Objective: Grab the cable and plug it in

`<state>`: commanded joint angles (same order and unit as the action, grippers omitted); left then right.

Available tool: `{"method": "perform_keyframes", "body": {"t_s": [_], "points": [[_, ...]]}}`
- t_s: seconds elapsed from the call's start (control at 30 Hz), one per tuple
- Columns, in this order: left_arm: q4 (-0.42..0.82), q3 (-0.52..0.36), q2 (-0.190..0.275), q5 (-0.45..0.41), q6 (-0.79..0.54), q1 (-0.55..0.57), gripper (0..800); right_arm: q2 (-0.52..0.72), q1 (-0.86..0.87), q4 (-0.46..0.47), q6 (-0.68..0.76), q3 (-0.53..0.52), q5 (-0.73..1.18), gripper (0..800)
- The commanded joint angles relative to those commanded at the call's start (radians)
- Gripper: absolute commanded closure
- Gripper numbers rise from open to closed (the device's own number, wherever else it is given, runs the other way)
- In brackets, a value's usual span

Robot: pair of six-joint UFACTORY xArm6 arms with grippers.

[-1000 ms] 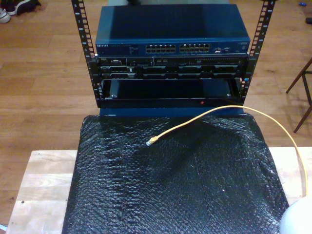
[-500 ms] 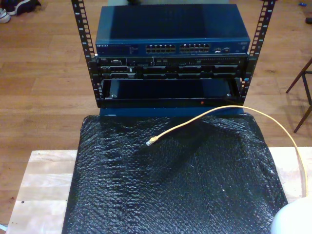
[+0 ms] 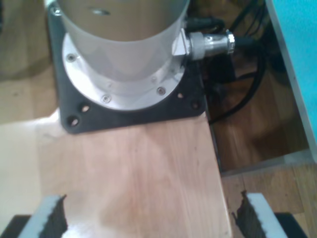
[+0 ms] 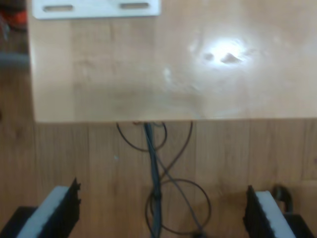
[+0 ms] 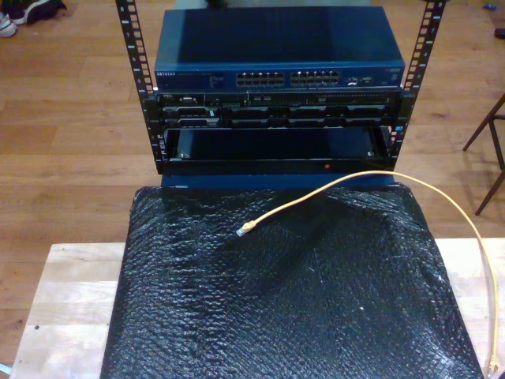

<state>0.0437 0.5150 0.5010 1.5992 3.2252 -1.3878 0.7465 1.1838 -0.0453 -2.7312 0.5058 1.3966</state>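
The yellow-orange cable (image 5: pixel 371 174) lies on the black bubble-wrap mat (image 5: pixel 284 308). Its clear plug (image 5: pixel 245 230) rests near the mat's middle, and the cord arcs toward the exterior view's right and runs down to the lower right corner. Beyond the mat, a blue network switch (image 5: pixel 276 47) with a row of ports (image 5: pixel 288 79) sits in a black rack. My first gripper (image 3: pixel 151 220) is open over bare wooden tabletop, facing a silver arm base (image 3: pixel 124 49). My second gripper (image 4: pixel 161 213) is open with nothing between its fingers, above the table's edge and the floor.
The rack posts (image 5: pixel 134 55) stand at both sides of the switch. An open dark bay (image 5: pixel 276 146) lies below it. Pale wood table (image 5: pixel 67 300) shows beside the mat. Dark cables (image 4: pixel 163 198) loop on the floor, and a white bracket (image 4: pixel 94 8) sits on the table.
A white rounded arm part at the exterior view's lower right corner has drawn back out of the frame. The cable and plug have not moved.
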Motion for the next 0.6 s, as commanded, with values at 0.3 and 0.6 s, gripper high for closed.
{"method": "perform_keyframes", "body": {"t_s": [0.3, 0.6], "points": [[-0.063, 0.021, -0.003, 0.014, 0.046, 0.064, 0, -0.095, -0.428, -0.002, 0.336, 0.121, -0.002, 0], [-0.063, 0.035, -0.011, 0.015, 0.17, 0.18, 0, -0.19, -0.75, -0.009, 0.597, 0.241, -0.008, 0]]}}
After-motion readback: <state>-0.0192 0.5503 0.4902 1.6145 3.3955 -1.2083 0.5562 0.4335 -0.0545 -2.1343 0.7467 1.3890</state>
